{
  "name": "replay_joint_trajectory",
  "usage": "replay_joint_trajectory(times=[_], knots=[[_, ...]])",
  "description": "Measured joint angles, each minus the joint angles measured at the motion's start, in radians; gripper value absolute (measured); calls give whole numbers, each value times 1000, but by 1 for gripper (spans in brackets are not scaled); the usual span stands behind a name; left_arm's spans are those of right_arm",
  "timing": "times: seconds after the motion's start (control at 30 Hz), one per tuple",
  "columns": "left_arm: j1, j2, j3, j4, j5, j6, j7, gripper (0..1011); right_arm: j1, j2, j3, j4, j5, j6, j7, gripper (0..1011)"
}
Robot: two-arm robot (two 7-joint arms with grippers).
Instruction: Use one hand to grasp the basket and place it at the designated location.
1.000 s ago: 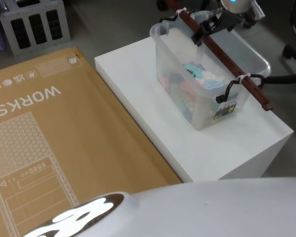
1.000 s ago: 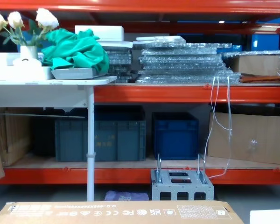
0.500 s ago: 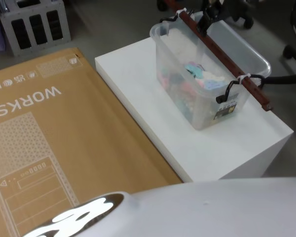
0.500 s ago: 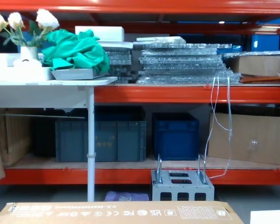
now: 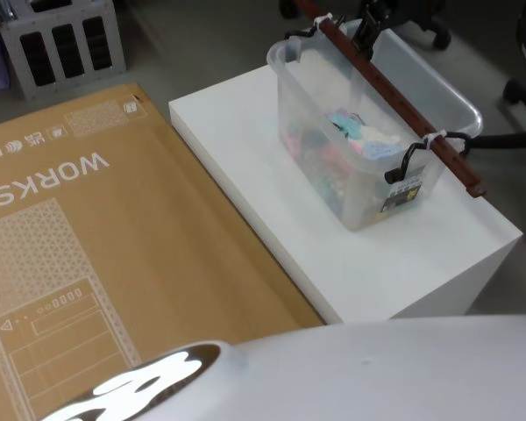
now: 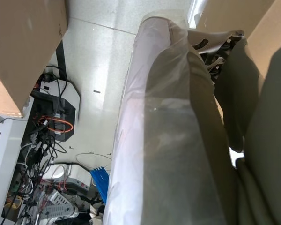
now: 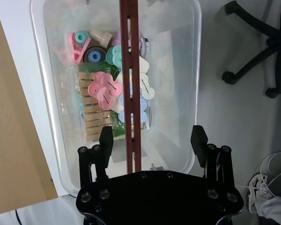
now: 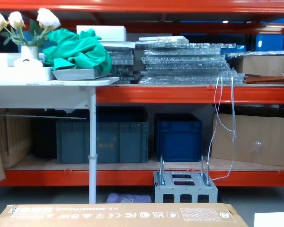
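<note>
Head view: the right hand [image 5: 368,26] has come down to the handle [image 5: 394,96] since a second ago, but the basket [image 5: 368,140] sits ungrasped on the white surface [image 5: 272,202]. Right wrist view: fingers [image 7: 106,140] stand apart astride the handle, pegs [image 7: 107,89] below. The chest view shows shelving.

Basket [image 5: 351,149] clear glossy plastic; pedestal [image 5: 272,193] matt white; carton [image 5: 96,263] cardboard.

warehouse | orange racking [image 8: 180,94] | grey-blue crates [image 8: 102,142] | cardboard boxes [image 8: 253,139]
</note>
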Motion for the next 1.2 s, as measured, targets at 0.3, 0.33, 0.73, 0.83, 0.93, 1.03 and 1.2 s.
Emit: replay_joint_trajectory(times=[0.3,0.33,0.73,0.83,0.93,1.03,1.2], knots=[[0,0,0,0,0,0,0,0,13,-14,6,7,-14,-10,25,1000],[0,0,0,0,0,0,0,0,19,-17,6,10,-16,-12,33,1000],[0,0,0,0,0,0,0,0,62,-28,2,4,-32,-19,81,1000],[0,0,0,0,0,0,0,0,70,-26,1,0,-35,-20,91,1000],[0,0,0,0,0,0,0,0,80,-21,-1,-9,-39,-22,103,1000],[0,0,0,0,0,0,0,0,85,-17,-1,-15,-41,-22,110,1000],[0,0,0,0,0,0,0,0,92,-6,-1,-31,-43,-22,119,1000]])
